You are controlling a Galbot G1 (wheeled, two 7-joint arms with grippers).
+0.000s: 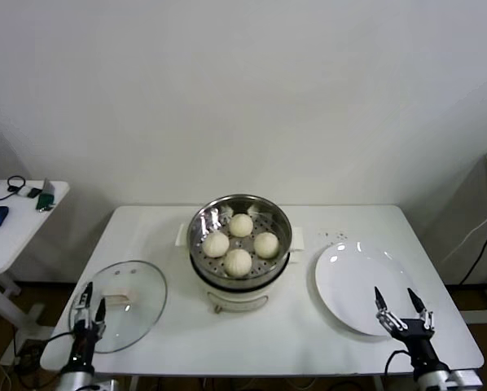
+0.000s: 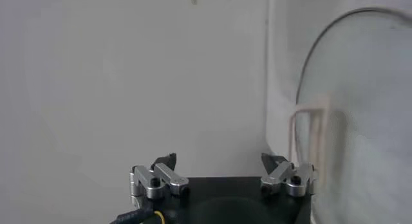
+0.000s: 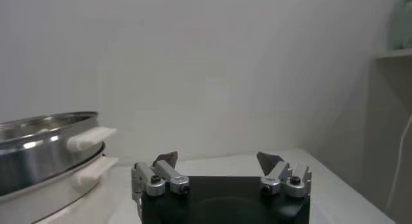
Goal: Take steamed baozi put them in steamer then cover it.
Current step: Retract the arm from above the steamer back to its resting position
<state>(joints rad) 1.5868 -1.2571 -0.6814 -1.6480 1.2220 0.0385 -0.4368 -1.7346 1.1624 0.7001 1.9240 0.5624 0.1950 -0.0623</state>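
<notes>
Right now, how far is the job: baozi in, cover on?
Done: all four baozi sit in the steamer. In hand: nothing; left gripper and right gripper are open and empty. Left: the cover lies on the table beside the left gripper, not on the steamer.

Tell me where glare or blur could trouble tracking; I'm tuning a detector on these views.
Head view: bright reflections on the white plate and the steamer rim; the cover is see-through, with faint highlights. Left wrist view: the cover sits close and soft-focused, its handle a pale blur. Right wrist view: the steamer wall is streaked with reflections, while the right gripper fingers look sharp.
</notes>
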